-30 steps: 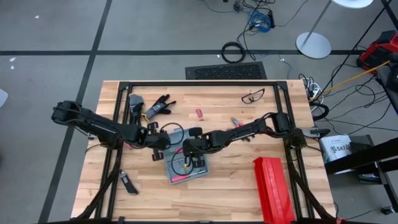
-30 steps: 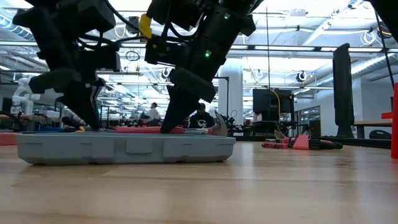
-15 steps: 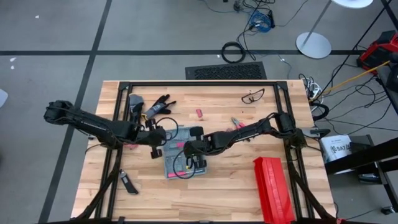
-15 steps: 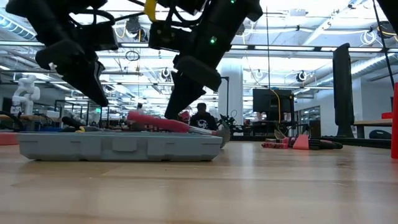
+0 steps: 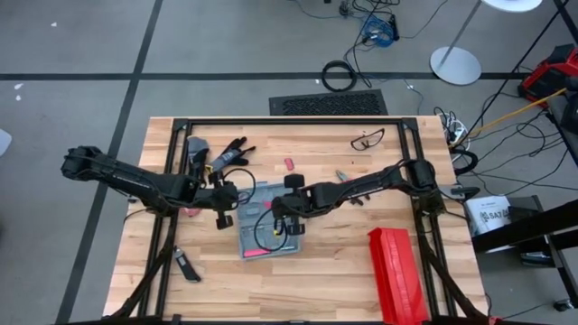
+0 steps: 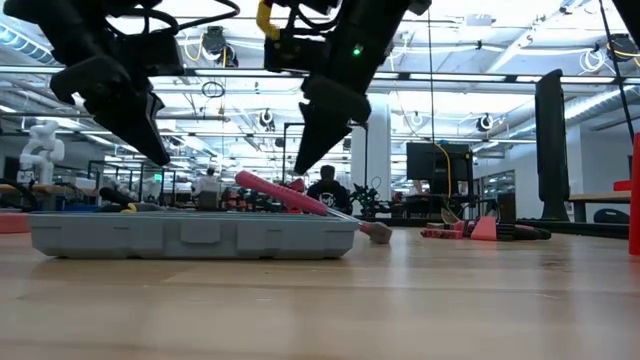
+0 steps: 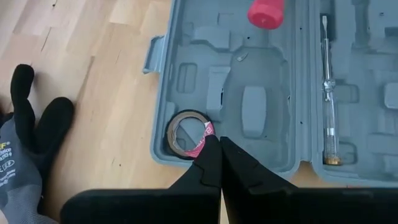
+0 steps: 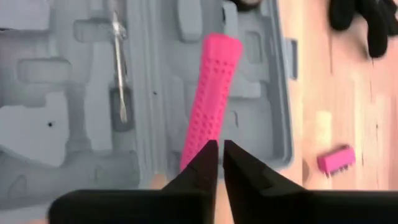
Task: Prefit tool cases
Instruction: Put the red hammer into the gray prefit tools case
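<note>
Pink hammer [image 6: 300,197] lies tilted across the open case [image 6: 190,236], just under my right gripper [image 6: 316,140], which is pinched shut and holds nothing. My left gripper [image 6: 140,135] is shut too. The hammer could slide off the rim.

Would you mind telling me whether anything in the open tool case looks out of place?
Yes: the pink-handled hammer lies tilted across the tool case, handle raised and head over the rim by the table, not seated in a slot.
</note>
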Robot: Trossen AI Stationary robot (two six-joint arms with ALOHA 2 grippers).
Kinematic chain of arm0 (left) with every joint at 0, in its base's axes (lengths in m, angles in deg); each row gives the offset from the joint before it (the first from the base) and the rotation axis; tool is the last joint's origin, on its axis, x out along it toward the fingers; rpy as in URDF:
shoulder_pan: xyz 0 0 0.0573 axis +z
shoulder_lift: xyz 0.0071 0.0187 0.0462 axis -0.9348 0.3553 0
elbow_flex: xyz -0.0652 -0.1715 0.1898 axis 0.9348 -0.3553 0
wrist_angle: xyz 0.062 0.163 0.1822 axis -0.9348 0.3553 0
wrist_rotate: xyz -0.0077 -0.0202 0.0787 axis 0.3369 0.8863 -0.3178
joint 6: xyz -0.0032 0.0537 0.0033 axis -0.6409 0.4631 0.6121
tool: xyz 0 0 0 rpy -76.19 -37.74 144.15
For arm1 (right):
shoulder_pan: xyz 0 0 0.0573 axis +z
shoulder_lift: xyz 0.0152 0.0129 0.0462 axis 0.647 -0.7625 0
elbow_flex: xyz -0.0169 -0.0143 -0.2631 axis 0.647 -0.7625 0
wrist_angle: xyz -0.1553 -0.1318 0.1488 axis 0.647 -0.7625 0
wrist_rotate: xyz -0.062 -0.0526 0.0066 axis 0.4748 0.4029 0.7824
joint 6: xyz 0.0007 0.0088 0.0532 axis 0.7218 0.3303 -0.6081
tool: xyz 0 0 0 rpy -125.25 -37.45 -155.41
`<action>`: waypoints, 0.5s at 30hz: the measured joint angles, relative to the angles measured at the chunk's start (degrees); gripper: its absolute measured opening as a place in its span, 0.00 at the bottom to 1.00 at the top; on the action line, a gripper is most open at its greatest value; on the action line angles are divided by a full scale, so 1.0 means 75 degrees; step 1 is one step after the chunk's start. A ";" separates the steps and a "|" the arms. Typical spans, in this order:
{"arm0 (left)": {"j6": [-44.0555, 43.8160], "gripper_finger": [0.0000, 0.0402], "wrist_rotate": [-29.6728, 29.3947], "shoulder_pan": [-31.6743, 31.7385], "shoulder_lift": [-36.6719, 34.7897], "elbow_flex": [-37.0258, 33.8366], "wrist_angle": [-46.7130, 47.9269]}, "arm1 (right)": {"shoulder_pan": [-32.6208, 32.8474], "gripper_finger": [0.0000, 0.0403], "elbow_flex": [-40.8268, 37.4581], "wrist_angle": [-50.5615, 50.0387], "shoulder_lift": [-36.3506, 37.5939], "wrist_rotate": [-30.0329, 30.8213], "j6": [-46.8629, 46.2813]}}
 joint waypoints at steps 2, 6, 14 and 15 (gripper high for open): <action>0.0000 0.00 -0.0015 -0.0002 0.0000 0.0000 -0.0001 | 0.0004 0.10 0.0000 -0.0213 0.0112 -0.0058 -0.0174; -0.0002 0.00 -0.0035 -0.0002 0.0000 0.0000 0.0010 | 0.0009 0.22 0.0000 -0.0690 0.0226 -0.0669 -0.0651; 0.0006 0.00 -0.0105 -0.0002 0.0000 0.0000 -0.0035 | -0.0238 0.45 0.0000 -0.0545 0.0084 -0.0981 -0.0872; 0.0003 0.00 -0.0105 -0.0002 0.0000 0.0000 -0.0038 | -0.0286 0.47 0.0000 -0.0515 0.0053 -0.0992 -0.0880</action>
